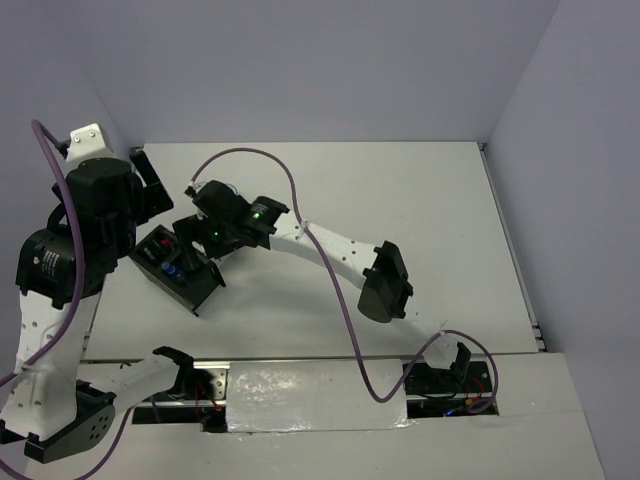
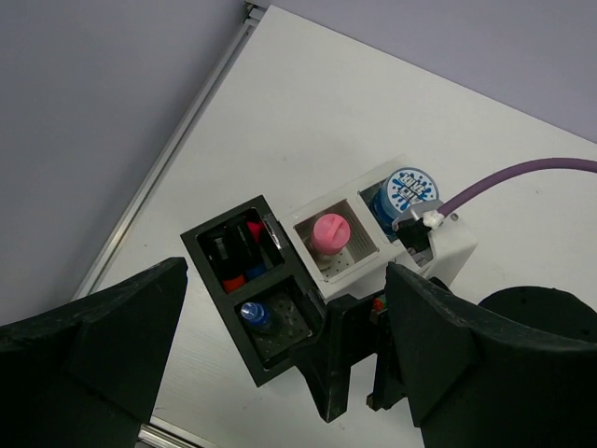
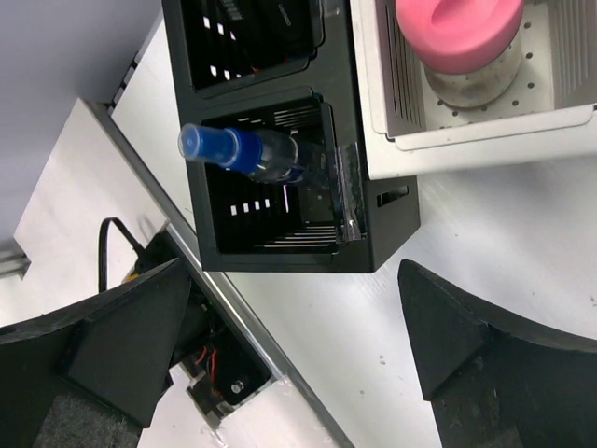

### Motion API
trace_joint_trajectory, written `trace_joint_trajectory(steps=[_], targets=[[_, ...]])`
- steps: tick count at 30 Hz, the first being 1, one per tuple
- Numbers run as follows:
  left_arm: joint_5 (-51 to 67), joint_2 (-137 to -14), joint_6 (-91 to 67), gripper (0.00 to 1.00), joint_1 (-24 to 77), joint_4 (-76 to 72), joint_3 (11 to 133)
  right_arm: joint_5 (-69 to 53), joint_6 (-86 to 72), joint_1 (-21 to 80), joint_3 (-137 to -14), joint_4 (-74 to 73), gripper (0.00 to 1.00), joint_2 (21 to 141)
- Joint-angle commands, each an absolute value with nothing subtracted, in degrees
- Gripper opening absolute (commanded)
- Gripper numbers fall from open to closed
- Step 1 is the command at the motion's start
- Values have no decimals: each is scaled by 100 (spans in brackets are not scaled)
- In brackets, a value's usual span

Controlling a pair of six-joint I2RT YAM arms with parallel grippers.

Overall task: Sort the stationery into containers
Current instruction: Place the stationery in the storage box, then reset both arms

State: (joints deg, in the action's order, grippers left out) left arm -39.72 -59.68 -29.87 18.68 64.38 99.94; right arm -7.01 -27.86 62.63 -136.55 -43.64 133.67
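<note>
The black container (image 2: pixel 210 245) and the white-grey container (image 2: pixel 459 254) stand side by side at the table's left. A blue marker (image 3: pixel 238 151) leans in the black container's near compartment, touching neither of my grippers. Black markers with red caps (image 2: pixel 239 259) fill its far compartment. A pink tube (image 2: pixel 329 233) and a blue tub with a patterned lid sit in the white-grey one. My right gripper (image 3: pixel 298 345) hangs open just above the black container (image 1: pixel 172 268), with nothing between its fingers. My left gripper (image 2: pixel 289 364) is open and empty, held high above both containers.
The right arm's purple cable (image 2: pixel 522 177) loops over the white-grey container. A metal rail (image 3: pixel 233 322) runs along the table's near edge beside the black container. The left wall and its floor rail (image 2: pixel 173 154) lie to the left of the containers.
</note>
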Motion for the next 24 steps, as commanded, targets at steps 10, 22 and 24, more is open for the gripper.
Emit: trace_joint_trajectory(steps=[10,22,24], targets=[[-3798,-6038,-2883,99,1898,6293,10318,883,-2103,6267,-12378,-3937,100,10517],[-3418,-5327,-2584,99,1933,6582,9730,4271,-1896,6258,-11919,-7097,100,6981],[-3602,-5073,-2628,99,1942,6706,9484,4490,-2379,6258,-11892,-7556,100,6376]])
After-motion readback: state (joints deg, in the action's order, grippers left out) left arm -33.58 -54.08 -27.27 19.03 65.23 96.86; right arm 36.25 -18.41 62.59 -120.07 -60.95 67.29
